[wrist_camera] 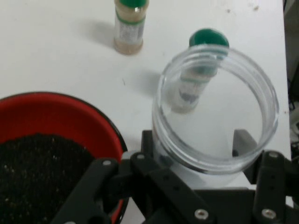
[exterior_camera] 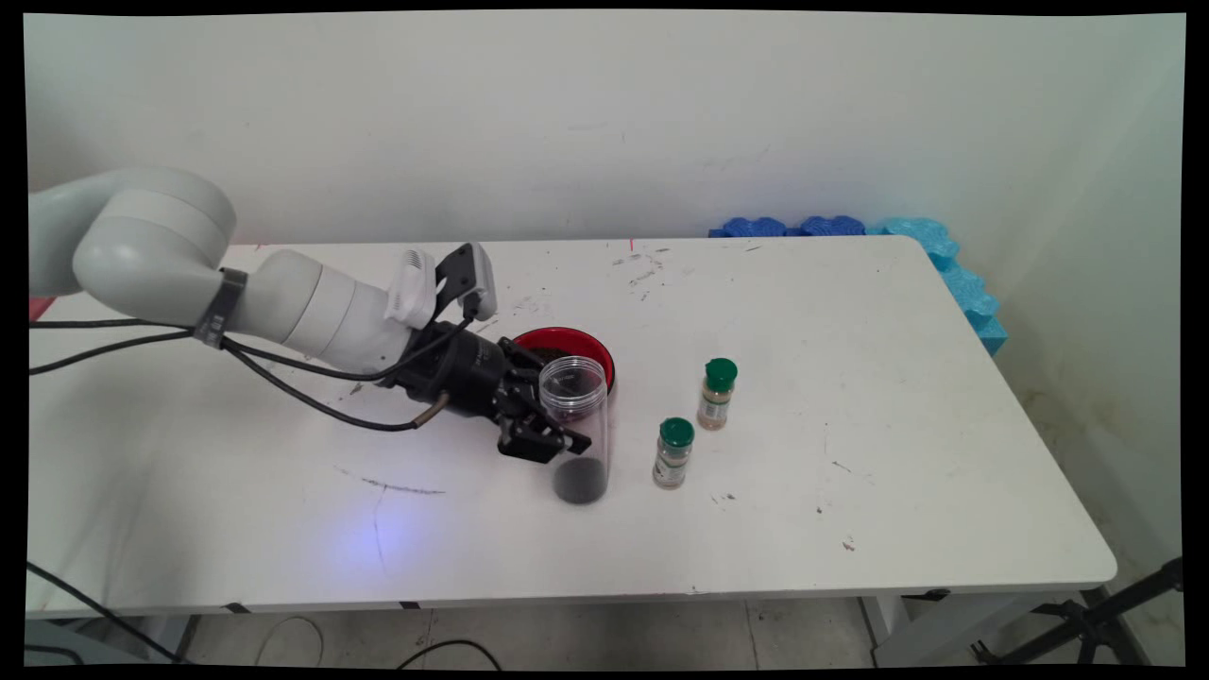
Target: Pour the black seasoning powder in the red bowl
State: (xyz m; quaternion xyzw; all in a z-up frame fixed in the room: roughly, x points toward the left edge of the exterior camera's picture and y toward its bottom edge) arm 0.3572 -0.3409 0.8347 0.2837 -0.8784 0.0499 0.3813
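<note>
The white table point(exterior_camera: 850, 510) stands against a pale wall point(exterior_camera: 604, 123); its right half and near edge lie open. Blue foam pieces point(exterior_camera: 945, 255) line the far right corner. A red bowl point(exterior_camera: 529, 342) of dark granules sits just behind the clear plastic jar point(exterior_camera: 578, 430). The jar stands upright – long axis vertical, open mouth up, dark granules at its base. The gripper point(exterior_camera: 567, 436) is closed on the jar's wall. Two green-capped spice bottles point(exterior_camera: 672, 453) point(exterior_camera: 717, 394) stand upright right of the jar – near, not touching.

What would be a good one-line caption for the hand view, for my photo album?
The robot's hand grips an open clear jar beside a red bowl of dark grains, two green-capped spice bottles beyond.
</note>
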